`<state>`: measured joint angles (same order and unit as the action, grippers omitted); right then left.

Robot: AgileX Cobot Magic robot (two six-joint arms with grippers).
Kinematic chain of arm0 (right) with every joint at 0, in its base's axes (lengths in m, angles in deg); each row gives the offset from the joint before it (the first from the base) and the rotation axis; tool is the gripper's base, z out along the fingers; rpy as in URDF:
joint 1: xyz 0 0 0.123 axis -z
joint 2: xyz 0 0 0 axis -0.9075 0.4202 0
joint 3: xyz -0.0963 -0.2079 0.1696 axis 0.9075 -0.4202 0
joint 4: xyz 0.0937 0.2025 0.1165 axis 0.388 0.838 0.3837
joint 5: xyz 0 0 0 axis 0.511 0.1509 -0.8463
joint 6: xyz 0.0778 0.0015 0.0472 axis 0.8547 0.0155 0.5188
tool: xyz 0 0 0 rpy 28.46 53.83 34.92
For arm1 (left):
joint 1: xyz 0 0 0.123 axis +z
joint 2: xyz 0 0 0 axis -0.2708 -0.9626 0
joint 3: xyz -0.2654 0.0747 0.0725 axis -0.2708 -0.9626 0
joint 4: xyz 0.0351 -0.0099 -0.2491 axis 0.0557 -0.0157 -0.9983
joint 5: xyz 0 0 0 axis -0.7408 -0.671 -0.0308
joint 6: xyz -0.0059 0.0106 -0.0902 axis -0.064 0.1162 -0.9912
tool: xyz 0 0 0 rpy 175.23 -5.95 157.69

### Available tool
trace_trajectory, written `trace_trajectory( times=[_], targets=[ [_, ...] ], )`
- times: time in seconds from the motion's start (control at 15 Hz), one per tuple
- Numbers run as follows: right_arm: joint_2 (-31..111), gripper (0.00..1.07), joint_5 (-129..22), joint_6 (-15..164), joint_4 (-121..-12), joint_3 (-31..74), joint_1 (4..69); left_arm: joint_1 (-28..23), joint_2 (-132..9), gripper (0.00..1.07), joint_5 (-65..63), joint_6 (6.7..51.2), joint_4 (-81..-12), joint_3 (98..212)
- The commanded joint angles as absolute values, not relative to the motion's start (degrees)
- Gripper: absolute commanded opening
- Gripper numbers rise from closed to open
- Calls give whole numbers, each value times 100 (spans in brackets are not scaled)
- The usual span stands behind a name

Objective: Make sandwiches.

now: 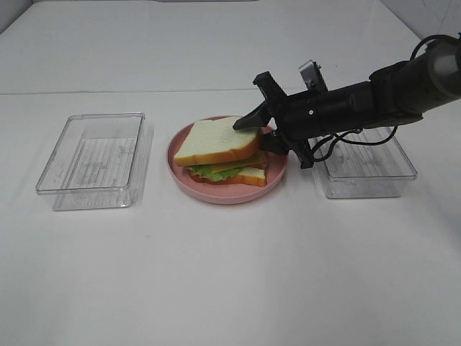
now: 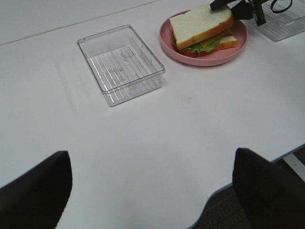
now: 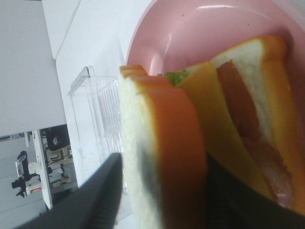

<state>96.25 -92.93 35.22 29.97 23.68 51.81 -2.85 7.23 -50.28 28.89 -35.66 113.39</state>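
Clear plastic, far left: we see an empty-looking left tray (image 1: 95, 160) resting on the white table (image 1: 230, 281), well apart from the arms.
Left gripper: our left gripper (image 2: 152, 191) hangs over bare table near the front edge, its two dark fingers (image 2: 33, 191) spread wide, with nothing between them.
Pink plate: the pink plate (image 1: 216, 194) sits in the middle, between the two trays.
Sandwiches: the sandwiches (image 1: 223, 155) lie on this plate as one stack; the top bread slice (image 1: 216, 140) is tilted, higher on the side of the right gripper, with lettuce, cheese and a red layer showing under it, and the bottom slice flat on the plate.
Right gripper: our right gripper (image 1: 265, 128) reaches across to the raised edge of the top slice. In the right wrist view its two fingers (image 3: 100, 200) stand on both sides of the crust, half open; we cannot tell if they press it or only stand around it.
Right tray: the right tray (image 1: 367, 169) is behind the right arm, partly hidden by it.
Risk one: we judge that if the jaws open while the slice is tilted, it may slide off the fillings toward the plate rim.
Risk two: if the arm pulls back with a finger touching the crust, the whole stack may shift or the cheese may come out.
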Motion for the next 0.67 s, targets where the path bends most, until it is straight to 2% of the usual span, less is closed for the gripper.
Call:
trace_trajectory(
  times=[0.07,0.4,0.67],
  targets=[
    [9470,75,-9247,3155,2653,2425,5175,-274,854,87,-4971,2889,-3600,11333],
    [8897,75,-8938,3791,957,2425,5181,-274,854,87,-4971,2889,-3600,11333],
    [8146,75,-8818,5327,-1725,2425,5181,-274,854,87,-4971,2889,-3600,11333]
  ],
)
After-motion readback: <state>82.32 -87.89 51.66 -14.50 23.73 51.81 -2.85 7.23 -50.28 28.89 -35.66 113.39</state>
